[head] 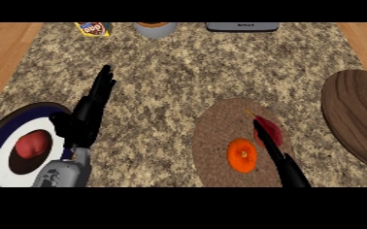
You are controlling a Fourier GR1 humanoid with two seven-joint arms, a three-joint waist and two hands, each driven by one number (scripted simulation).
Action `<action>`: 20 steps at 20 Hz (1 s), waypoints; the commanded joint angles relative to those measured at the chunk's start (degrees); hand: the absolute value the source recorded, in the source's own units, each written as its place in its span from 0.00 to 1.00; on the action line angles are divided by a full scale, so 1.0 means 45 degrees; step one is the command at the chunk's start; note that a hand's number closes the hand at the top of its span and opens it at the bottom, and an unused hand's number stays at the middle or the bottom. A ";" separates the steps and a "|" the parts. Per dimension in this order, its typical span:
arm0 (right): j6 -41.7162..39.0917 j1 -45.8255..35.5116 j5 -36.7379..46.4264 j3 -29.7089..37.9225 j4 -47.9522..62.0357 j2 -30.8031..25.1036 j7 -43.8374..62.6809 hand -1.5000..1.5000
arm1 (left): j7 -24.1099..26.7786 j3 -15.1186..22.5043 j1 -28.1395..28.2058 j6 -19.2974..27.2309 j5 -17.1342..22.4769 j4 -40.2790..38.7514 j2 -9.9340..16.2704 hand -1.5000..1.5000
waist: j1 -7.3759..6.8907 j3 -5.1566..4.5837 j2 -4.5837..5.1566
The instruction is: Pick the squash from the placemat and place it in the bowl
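The squash (pixel 242 155) is a round, bright orange thing with a small paler spot at its middle, lying on the lower half of the one round brown placemat (pixel 219 145) on the speckled stone bench (pixel 186 68). Just beside it to the right, the right robot hand (pixel 267 138) stretches up along the mat with fingers straight and together (a dark red shape with a yellowish tip lies under them, and what it is cannot be told); the hand grips nothing. The left robot hand (pixel 90 109) stands at the left, fingers up, straight and relaxed, holding nothing. At the lower left is one white bowl (pixel 10 150) with a dark blue rim, one red item (pixel 32 144) inside it. One dark wooden board (pixel 347 109) shows at the right edge. Along the far edge sit three things: one snack packet (pixel 93 28), one grey cup (pixel 156 29), one flat grey device (pixel 242 26).
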State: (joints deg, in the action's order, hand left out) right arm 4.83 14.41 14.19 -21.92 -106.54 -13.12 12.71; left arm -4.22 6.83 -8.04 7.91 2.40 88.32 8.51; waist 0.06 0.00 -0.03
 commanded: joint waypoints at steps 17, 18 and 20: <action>0.0801 -0.0726 0.2768 -0.0657 0.2794 0.1368 -0.0055 0.00 | -0.0267 -0.0042 -0.0471 0.0052 -0.0945 -0.0357 -0.0997 0.50 | 0.0038 -0.0003 0.0006; 0.0232 -0.1331 0.1862 0.0552 0.4011 0.0698 -0.1395 0.00 | -0.0583 -0.0479 -0.0364 -0.0312 -0.0548 0.0122 -0.0594 0.50 | -0.0015 0.0002 0.0010; -0.0368 -0.2085 0.2658 -0.0178 0.4476 0.0339 -0.1467 1.00 | 0.0349 -0.0420 -0.0110 -0.0457 -0.0514 -0.0374 -0.0685 0.50 | -0.0090 -0.0001 0.0034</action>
State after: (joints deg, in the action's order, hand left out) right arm 6.27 8.88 25.13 -22.52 -93.01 -10.10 8.21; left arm -4.95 5.35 -8.82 6.44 -0.13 88.13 5.70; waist 0.12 -0.69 -0.80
